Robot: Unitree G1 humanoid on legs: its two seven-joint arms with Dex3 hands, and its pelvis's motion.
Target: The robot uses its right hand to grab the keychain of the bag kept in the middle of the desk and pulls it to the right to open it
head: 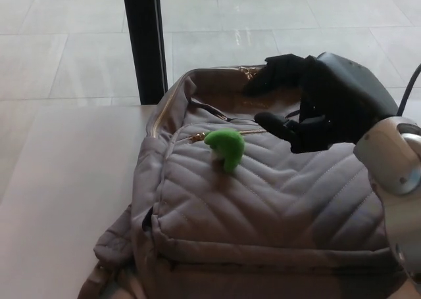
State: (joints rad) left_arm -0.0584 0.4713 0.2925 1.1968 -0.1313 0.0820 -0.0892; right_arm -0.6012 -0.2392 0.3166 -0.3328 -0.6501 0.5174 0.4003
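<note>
No readable text in view.

The quilted grey bag (263, 200) shows no legible brand, label or number on its front panel or along its zips, and the green keychain (225, 147) bears no lettering. Nothing on the desk (66, 194) or the tiled floor (66, 43) can be read either.
</note>
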